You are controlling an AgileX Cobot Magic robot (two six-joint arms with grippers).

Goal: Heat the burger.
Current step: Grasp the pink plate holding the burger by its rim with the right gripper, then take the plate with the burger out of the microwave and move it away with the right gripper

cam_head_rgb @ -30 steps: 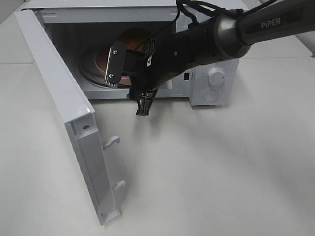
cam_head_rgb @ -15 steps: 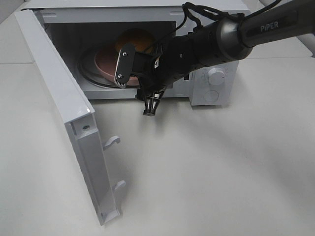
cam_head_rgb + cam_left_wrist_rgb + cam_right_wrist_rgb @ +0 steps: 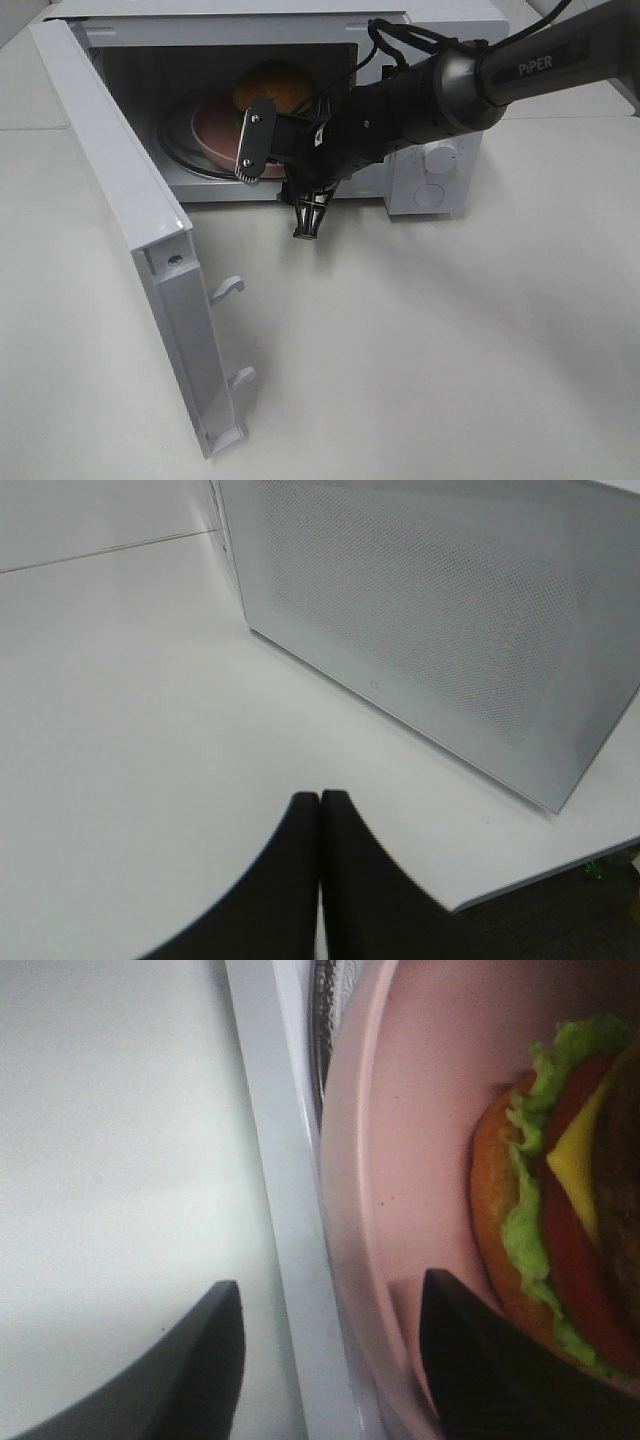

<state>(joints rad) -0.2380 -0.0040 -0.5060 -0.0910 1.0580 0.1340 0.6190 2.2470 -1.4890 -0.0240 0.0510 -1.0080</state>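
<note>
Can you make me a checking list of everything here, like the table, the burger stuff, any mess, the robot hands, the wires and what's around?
Surface: plain white tabletop, bare where visible.
Job's things: round burger with golden-brown bun, green lettuce, yellow cheese and red tomato sits in a round pink bowl inside the white box-shaped microwave oven; its white door hangs wide open.
Clutter: nothing seen.
Grippers: right tool is at the oven mouth, fingers apart either side of the bowl rim, holding nothing. Left tool is shut and empty, beside the oven's mesh-patterned door.
Cables: black cable loops above the right arm.
Surroundings: dark floor past the table edge; small green item on it.
</note>
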